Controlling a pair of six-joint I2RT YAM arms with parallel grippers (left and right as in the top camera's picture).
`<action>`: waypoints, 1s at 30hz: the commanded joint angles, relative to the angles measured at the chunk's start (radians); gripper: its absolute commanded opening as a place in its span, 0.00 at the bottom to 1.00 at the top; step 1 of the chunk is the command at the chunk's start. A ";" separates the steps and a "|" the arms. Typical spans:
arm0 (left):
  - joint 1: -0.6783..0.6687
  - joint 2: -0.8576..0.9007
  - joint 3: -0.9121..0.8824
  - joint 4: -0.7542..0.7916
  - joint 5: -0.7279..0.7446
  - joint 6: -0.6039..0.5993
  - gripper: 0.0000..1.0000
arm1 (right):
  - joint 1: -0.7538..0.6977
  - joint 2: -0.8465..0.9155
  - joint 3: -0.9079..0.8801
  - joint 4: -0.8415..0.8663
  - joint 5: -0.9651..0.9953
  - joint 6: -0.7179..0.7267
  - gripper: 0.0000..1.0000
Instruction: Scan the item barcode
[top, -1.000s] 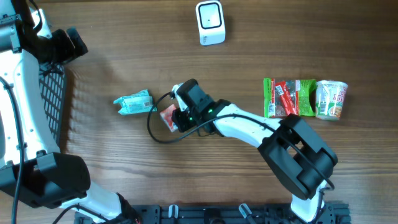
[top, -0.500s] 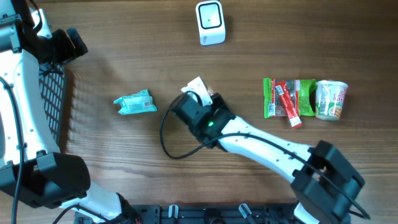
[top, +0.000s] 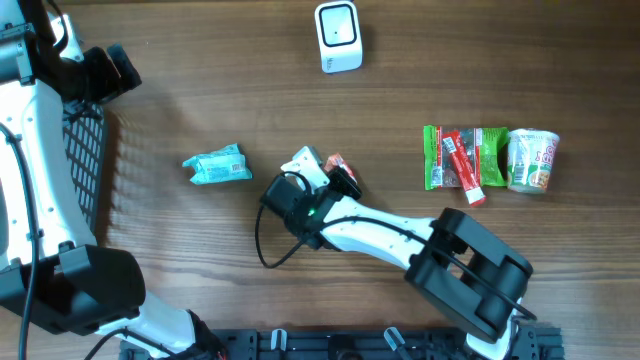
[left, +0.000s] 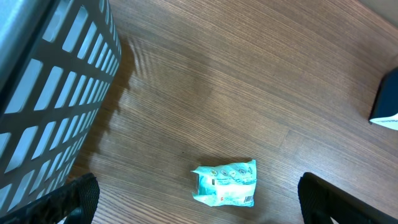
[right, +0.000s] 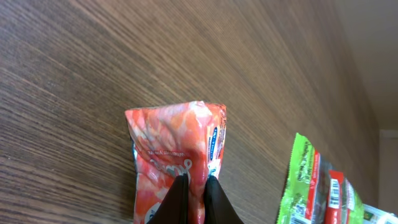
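Far left, your left hand (left: 196, 211) is hanging with its fingers wide apart next to the mesh basket (top: 85, 150), looking down at the teal packet (top: 217, 166), so I'm guessing it's just staying out of the way. Mid tabletop (top: 200, 80), your right hand (top: 325, 172) is pinching tight on one end seam of the red-orange snack packet (right: 177, 149), probably so the faces are staying free to show. Its long axis is running straight out from the fingers, free end pointing up-right, roughly toward the white scanner (top: 338, 37) but well short of it. I can't spot a barcode. The green-red packets (top: 460, 158) and noodle cup (top: 532, 160) are waiting at the right.
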 joint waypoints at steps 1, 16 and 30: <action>0.005 0.000 -0.003 0.001 0.012 0.005 1.00 | 0.002 -0.006 -0.007 0.002 -0.010 0.027 0.04; 0.005 0.000 -0.003 0.001 0.012 0.005 1.00 | -0.028 -0.257 0.000 0.054 -0.181 0.027 0.73; 0.005 0.000 -0.003 0.001 0.011 0.005 1.00 | -0.212 -0.131 0.412 -0.066 -1.131 0.087 0.86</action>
